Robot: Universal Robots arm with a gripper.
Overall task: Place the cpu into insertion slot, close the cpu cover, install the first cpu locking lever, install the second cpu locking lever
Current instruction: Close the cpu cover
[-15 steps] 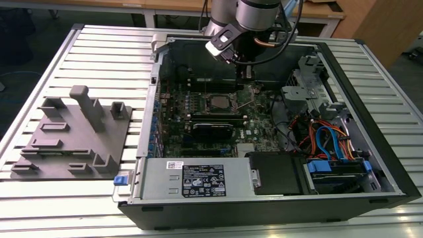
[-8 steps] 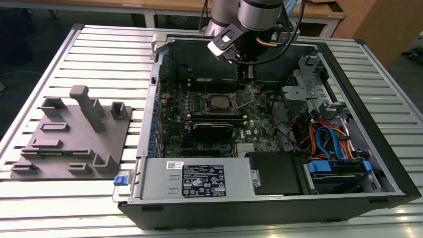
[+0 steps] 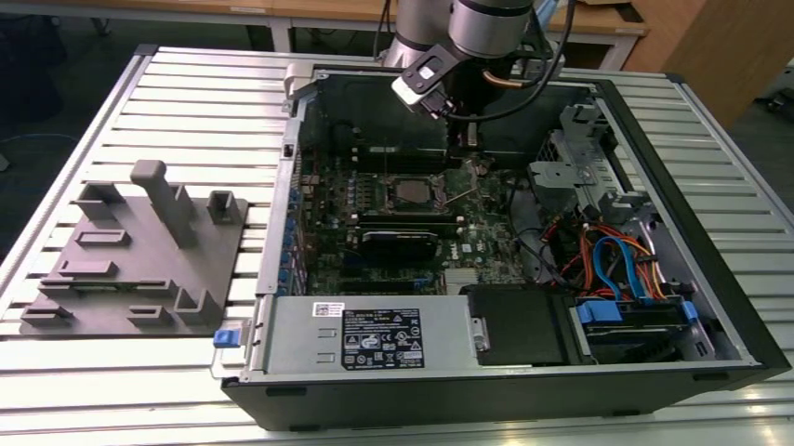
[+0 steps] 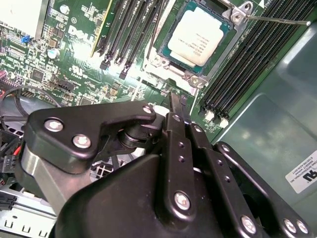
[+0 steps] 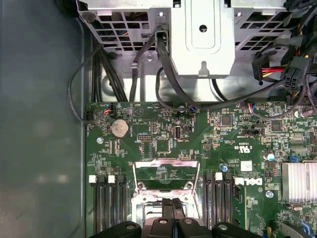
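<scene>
- The gripper [image 4: 177,101] has its two fingers pressed flat together, with nothing between them.
- In both wrist views its tips [image 5: 173,204] hang just beside the socket [image 5: 148,206], above the green board [image 5: 163,134].
- The cpu [image 4: 200,37] lies flat inside the socket, pale metal face up, apart from the gripper.
- The cpu cover [image 5: 166,162] stands tilted up at the socket's edge, on the side nearest the gripper, with the board visible through its window.
- A thin metal rod [image 4: 277,20] sticks out from one socket corner.
- Black memory slots [image 4: 247,64] run along both sides of the socket.
- In the exterior view the arm [image 3: 459,37] reaches down into the open computer case [image 3: 496,390] near the socket.
</scene>
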